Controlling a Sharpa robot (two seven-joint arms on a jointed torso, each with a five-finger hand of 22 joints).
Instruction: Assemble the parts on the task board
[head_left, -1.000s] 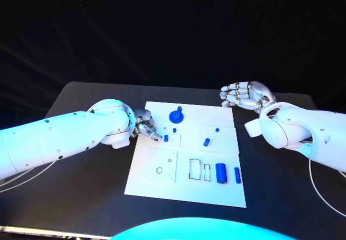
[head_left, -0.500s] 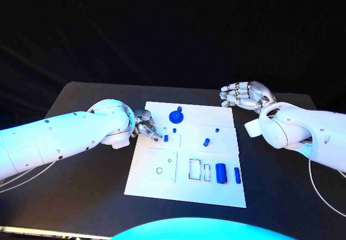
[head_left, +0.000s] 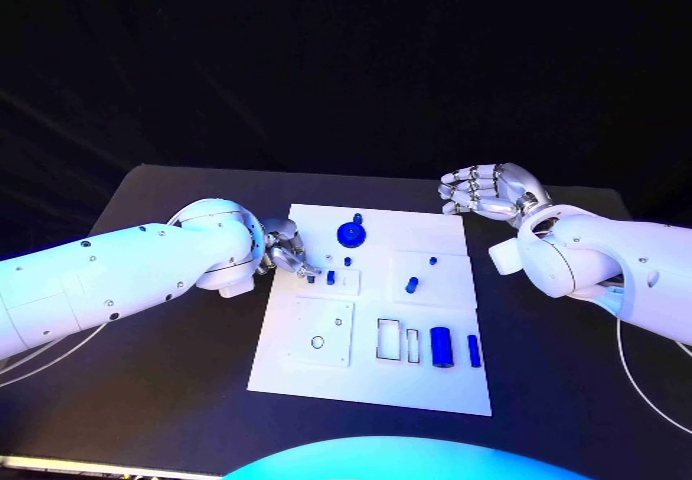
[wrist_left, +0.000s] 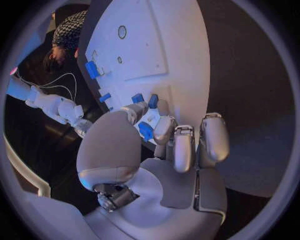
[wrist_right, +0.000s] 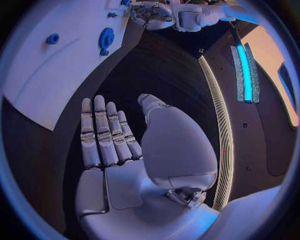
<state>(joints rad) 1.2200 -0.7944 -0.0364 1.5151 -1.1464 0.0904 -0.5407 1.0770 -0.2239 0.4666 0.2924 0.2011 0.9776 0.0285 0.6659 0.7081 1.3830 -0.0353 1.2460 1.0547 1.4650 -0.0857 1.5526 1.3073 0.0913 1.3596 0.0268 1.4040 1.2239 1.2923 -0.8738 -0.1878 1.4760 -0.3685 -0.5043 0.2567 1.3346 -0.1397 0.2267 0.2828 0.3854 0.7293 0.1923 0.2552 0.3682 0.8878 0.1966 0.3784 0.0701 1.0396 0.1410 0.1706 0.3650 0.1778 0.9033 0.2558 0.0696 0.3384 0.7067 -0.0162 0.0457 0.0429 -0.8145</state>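
Currently your left hand (head_left: 289, 252) pinches a small blue part (wrist_left: 145, 131) at the task board (head_left: 310, 350) left edge, mid-insertion by my read. Right hand (head_left: 488, 190) hovers empty, fingers spread, off the board's far corner above the desk (head_left: 159, 380). Next: seat it squarely, then release.

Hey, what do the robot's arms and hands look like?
Both arms are smooth, rounded white shells dotted with small dark screws. Each ends in a silver, segmented metal hand: the left hand and the right hand. Thin pale cables trail beside both arms.
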